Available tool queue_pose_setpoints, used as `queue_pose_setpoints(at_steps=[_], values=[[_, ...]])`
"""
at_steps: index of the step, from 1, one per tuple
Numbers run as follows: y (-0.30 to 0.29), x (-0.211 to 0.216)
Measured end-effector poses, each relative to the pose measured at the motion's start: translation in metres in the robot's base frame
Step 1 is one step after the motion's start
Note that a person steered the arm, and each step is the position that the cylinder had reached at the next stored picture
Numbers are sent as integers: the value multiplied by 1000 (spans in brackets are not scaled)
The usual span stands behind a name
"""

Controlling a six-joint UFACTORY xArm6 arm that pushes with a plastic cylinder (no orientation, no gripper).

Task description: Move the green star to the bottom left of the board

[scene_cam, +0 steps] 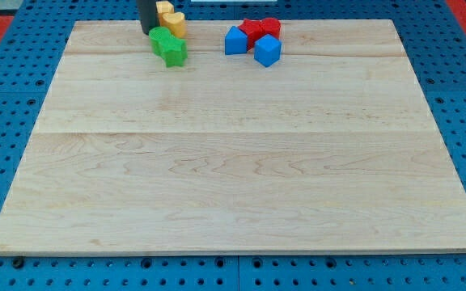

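Observation:
Two green blocks sit close together near the view's top left of the wooden board [233, 162]: one [160, 37] just below my rod, the other [173, 52] slightly lower and to the right. Which one is the star is hard to make out. My tip [147, 31] is at the view's top, touching or just left of the upper green block and left of the yellow blocks [171, 18]. The rod enters from the top edge.
Two yellow blocks lie at the top edge beside the rod. A red block [259, 29], a blue block [235, 40] and a blue cube [267, 50] cluster at the top centre. A blue pegboard surface [6, 97] surrounds the board.

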State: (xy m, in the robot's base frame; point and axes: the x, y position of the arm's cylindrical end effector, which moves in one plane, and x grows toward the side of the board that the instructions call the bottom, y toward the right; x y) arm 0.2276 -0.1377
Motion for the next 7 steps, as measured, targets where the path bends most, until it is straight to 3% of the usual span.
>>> queue_pose_setpoints(at_steps=[1,5,6,7], values=[[0,32],[116,86],[133,78],[118,108]])
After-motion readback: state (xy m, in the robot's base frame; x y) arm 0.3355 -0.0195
